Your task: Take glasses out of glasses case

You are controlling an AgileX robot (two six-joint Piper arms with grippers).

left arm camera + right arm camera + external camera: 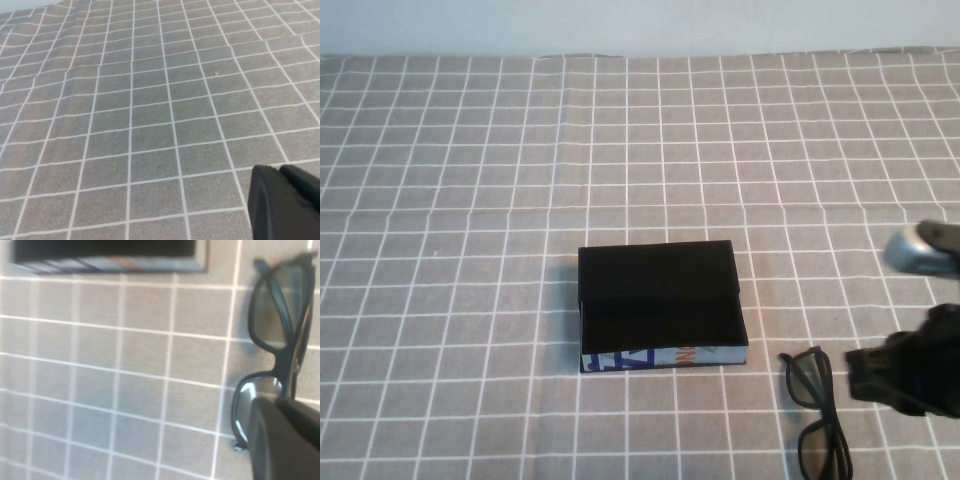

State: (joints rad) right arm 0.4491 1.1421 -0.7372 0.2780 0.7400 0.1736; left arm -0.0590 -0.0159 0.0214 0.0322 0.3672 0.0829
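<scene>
The glasses case (pixel 660 305) lies open at the middle of the table, black inside and empty, with its white printed front edge toward me. It also shows in the right wrist view (pixel 105 255). The black-framed glasses (pixel 817 410) lie on the cloth to the right of the case, outside it, and also show in the right wrist view (pixel 275 315). My right gripper (pixel 855 372) is just right of the glasses, fingers together, and nothing shows between them (pixel 280 407). My left gripper (pixel 281 170) is shut and empty over bare cloth, out of the high view.
A grey cloth with a white grid (pixel 520 180) covers the whole table up to the pale wall at the back. A silver-grey part of my right arm (pixel 920 250) shows at the right edge.
</scene>
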